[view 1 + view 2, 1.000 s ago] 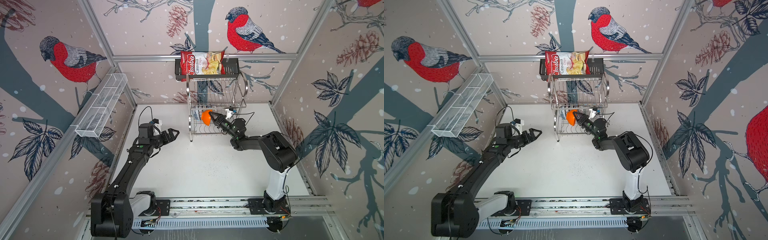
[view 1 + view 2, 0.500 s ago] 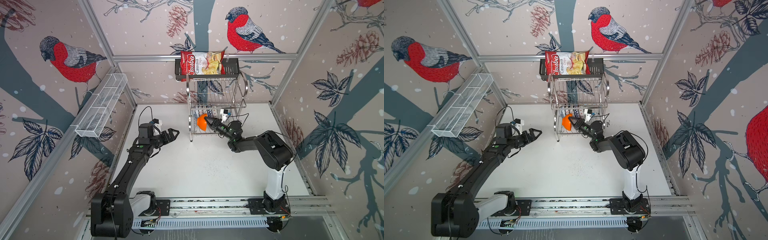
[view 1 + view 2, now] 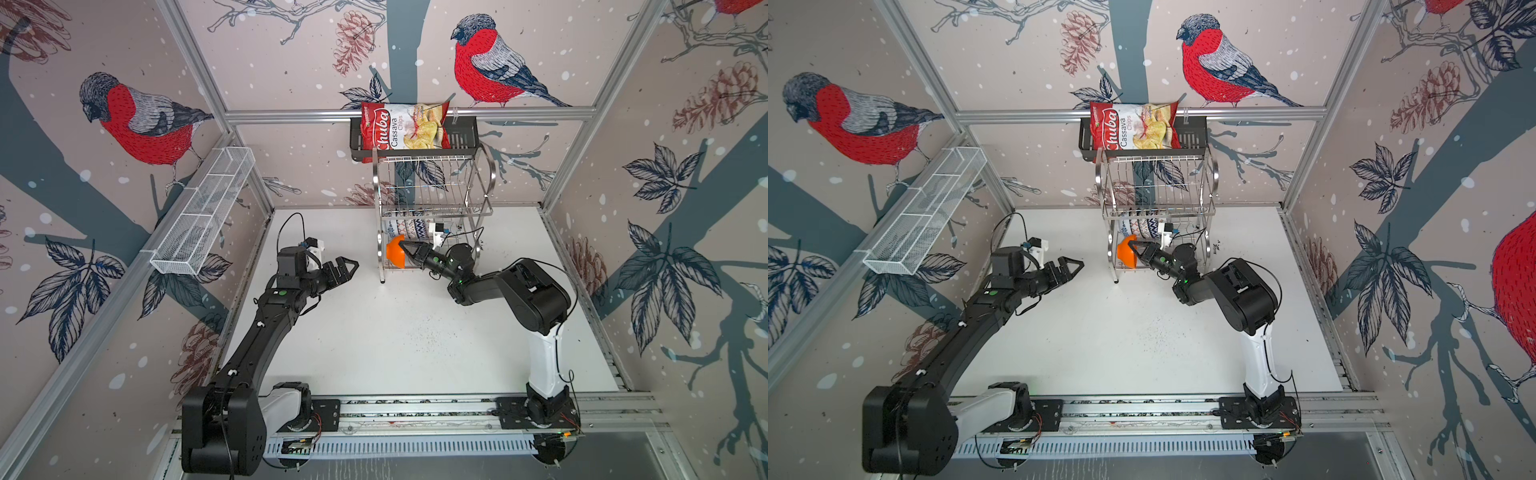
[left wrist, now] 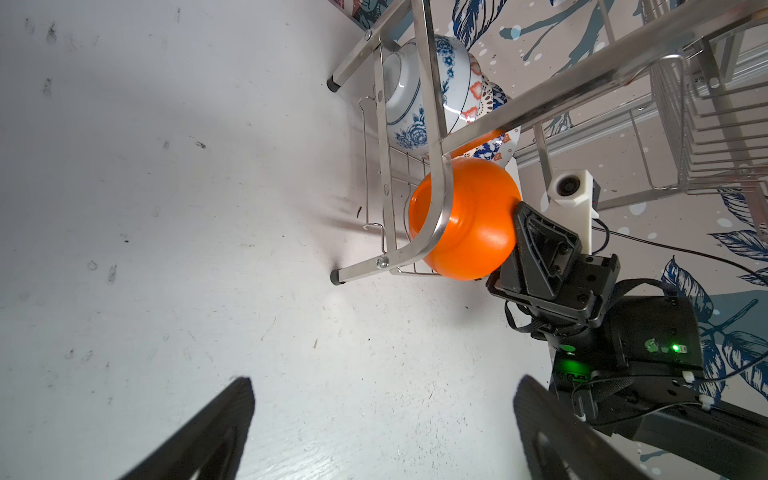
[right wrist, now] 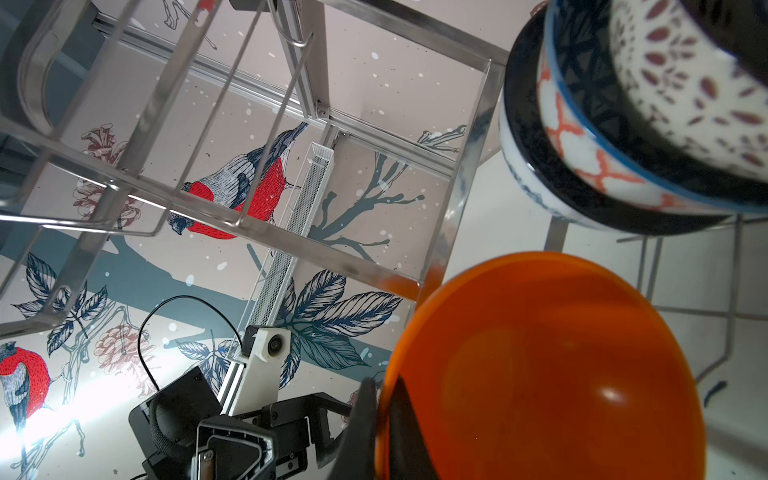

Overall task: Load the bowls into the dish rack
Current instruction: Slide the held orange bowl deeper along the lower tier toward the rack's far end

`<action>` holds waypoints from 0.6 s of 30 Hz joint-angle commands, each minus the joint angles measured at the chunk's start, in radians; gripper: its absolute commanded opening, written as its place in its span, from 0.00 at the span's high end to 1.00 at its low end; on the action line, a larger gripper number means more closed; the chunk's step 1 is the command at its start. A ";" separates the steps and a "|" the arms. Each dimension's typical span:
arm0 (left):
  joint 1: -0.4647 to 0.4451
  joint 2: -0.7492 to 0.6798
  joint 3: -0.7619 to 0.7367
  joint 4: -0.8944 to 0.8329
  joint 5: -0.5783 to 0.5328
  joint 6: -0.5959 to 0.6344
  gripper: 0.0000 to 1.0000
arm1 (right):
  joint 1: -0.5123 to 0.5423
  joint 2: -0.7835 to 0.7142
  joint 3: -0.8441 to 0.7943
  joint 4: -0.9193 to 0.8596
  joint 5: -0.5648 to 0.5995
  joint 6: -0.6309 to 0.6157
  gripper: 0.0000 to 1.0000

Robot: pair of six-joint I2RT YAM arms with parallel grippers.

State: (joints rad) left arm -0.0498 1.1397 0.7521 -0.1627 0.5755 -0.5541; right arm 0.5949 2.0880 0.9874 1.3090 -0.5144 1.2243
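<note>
My right gripper (image 5: 380, 386) is shut on the rim of the plain orange bowl (image 5: 540, 365), one finger inside and one outside. In both top views the orange bowl (image 3: 395, 255) (image 3: 1126, 257) is tipped on its side at the left end of the dish rack's (image 3: 432, 195) lower tier, just behind the rounded end frame (image 4: 436, 124). Further back on that tier several patterned bowls (image 3: 409, 228) stand on edge, the blue-floral white bowl (image 4: 415, 95) at the end. Left of the rack, my left gripper (image 3: 351, 268) (image 4: 384, 382) hangs open and empty over the table.
A chips bag (image 3: 405, 126) lies on a black shelf above the rack. A long white mesh basket (image 3: 203, 216) is fixed to the left wall. The rack's upper tier (image 3: 1156, 187) holds nothing. The white table (image 3: 395, 332) stretches in front of the rack.
My right gripper has carried the orange bowl leftward along the lower tier, to the rack's left end frame. The left arm has stayed where it was.
</note>
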 commanded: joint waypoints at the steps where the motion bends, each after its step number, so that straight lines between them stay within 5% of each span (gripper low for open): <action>1: 0.002 0.001 0.000 0.042 0.012 0.002 0.02 | 0.008 0.017 0.016 0.021 -0.040 -0.020 0.99; 18: 0.002 0.003 -0.001 0.040 0.009 0.003 0.02 | 0.026 0.083 0.064 0.006 -0.047 -0.022 0.99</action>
State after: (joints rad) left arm -0.0498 1.1416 0.7521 -0.1631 0.5751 -0.5541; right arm 0.6201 2.1567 1.0512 1.3411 -0.5335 1.2022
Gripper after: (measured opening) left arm 0.976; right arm 0.079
